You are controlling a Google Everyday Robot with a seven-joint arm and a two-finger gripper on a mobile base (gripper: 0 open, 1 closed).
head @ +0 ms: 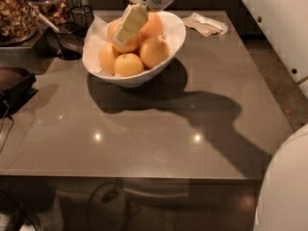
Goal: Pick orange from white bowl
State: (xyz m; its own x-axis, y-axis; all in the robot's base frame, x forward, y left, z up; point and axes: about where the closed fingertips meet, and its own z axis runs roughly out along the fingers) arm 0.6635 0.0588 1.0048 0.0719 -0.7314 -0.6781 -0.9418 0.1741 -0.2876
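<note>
Hovering over orange (pixel 135 45) in white bowl (pixel 176 35): gripper (pixel 121 35) (jaws spread or pressed, cannot tell).

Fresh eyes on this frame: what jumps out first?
The white bowl heaped with oranges, at the back of the grey table, draws the eye first. The pale pincer hangs from the top edge over the middle of that pile. Next comes the arm's big dark shadow, spread across the table's right half.
</note>
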